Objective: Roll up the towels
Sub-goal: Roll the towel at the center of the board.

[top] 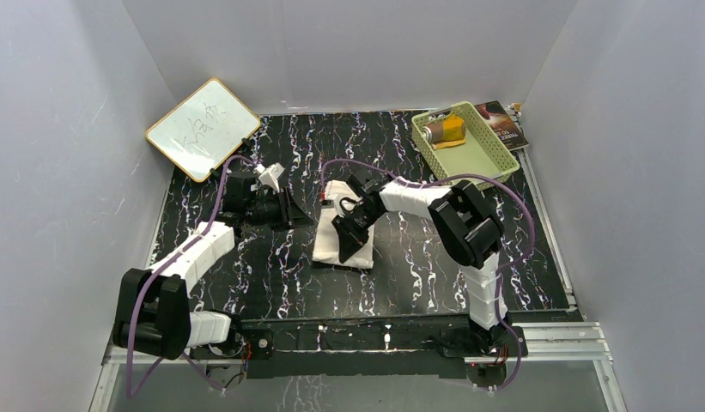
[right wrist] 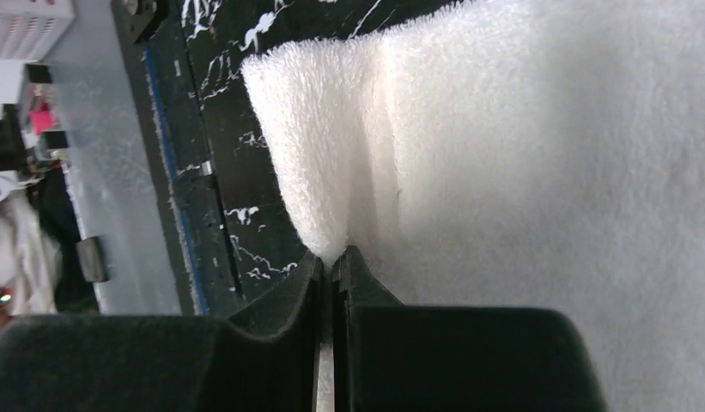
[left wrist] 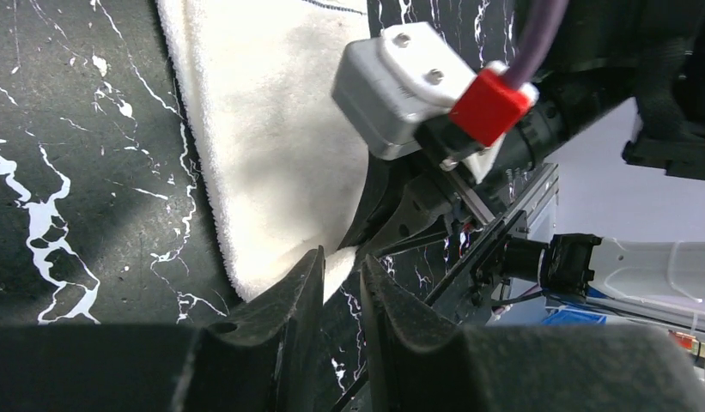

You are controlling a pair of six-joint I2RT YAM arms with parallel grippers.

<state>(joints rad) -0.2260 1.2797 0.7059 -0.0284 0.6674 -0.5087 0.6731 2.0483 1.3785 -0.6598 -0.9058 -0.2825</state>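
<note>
1. Top view. The cream-white towel [top: 327, 245] lies mid-table on the black marbled table [top: 417, 266], part folded. The right gripper [top: 350, 226] is down on it, at its front edge. The left gripper [top: 290, 210] is raised, just beside the towel's left edge. The orange-yellow towel [top: 445, 130] sits rolled in the far end of the green basket [top: 503, 159] at the far right corner. A whiteboard [top: 203, 129] leans at the far left, and a book [top: 506, 124] lies behind the basket.
2. Left wrist view. The left gripper [left wrist: 342, 266] has its fingers a narrow gap apart. A corner of the cream-white towel [left wrist: 271, 129] lies beyond that gap. It is not clamped.
3. Right wrist view. The right gripper [right wrist: 334, 257] has its fingers pressed together on a raised fold of the cream-white towel [right wrist: 546, 172]. The fold stands up from the pinch, and the rest lies flat to the right.
</note>
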